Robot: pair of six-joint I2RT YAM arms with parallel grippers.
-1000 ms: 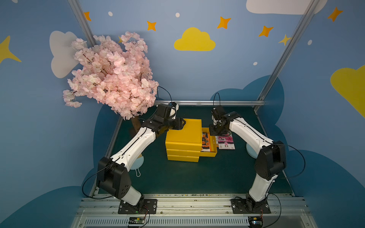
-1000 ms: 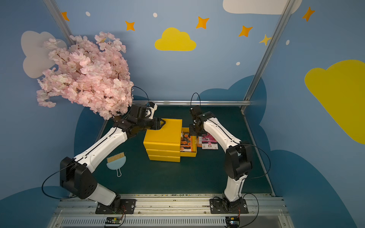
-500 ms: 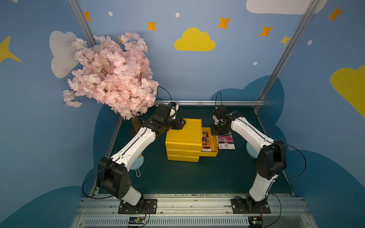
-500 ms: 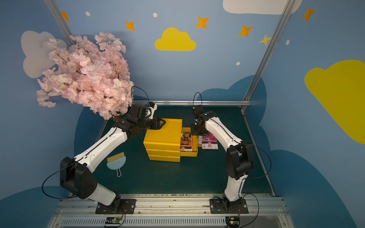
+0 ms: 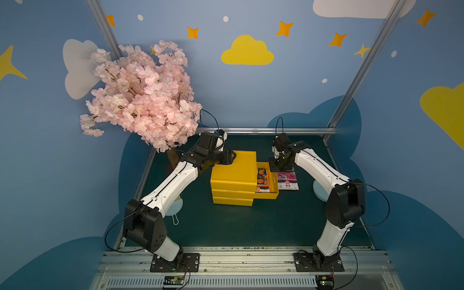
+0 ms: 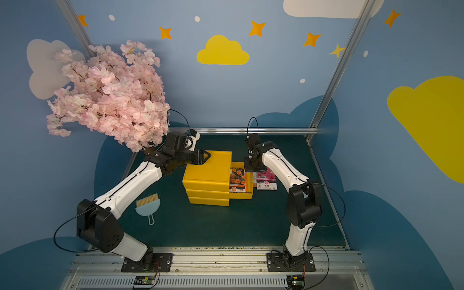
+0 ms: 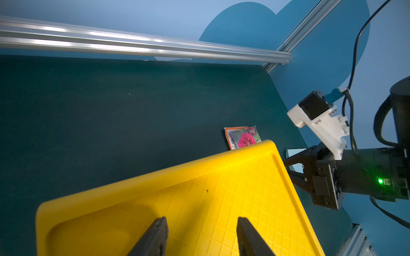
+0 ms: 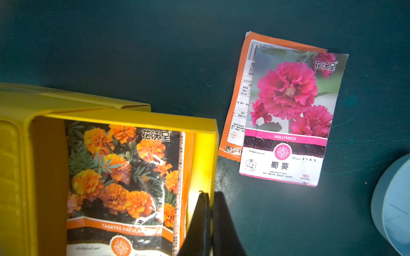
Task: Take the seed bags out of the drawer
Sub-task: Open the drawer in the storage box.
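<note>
The yellow drawer [image 5: 274, 184] [image 6: 249, 184] [image 8: 133, 116] stands pulled out to the right of the yellow cabinet [image 5: 233, 170] [image 7: 199, 188]. An orange-flowered seed bag [image 5: 262, 179] [image 6: 237, 179] [image 8: 124, 177] lies flat inside it. A pink-flowered seed bag [image 5: 287, 179] [image 6: 266, 180] [image 7: 245, 138] [image 8: 288, 110] lies on the mat just right of the drawer, over an orange-edged packet [image 8: 238, 99]. My right gripper [image 5: 278, 165] [image 6: 252, 165] [image 8: 208, 194] points down, shut on the drawer's front wall, pulling the drawer out. My left gripper [image 5: 229, 157] [image 6: 204, 157] [image 7: 200, 221] is open over the cabinet's top, holding nothing.
A pink blossom tree [image 5: 140, 95] rises at the back left, over my left arm. A light blue brush [image 6: 148, 207] lies on the mat at the left. A pale blue round object [image 5: 319, 192] [image 8: 392, 199] sits near my right arm. A metal rail [image 7: 133, 46] runs along the back.
My right wrist has shifted slightly toward the back right, its gripper staying shut on the drawer's front. The left arm and the pink-flowered seed bag have not moved.
</note>
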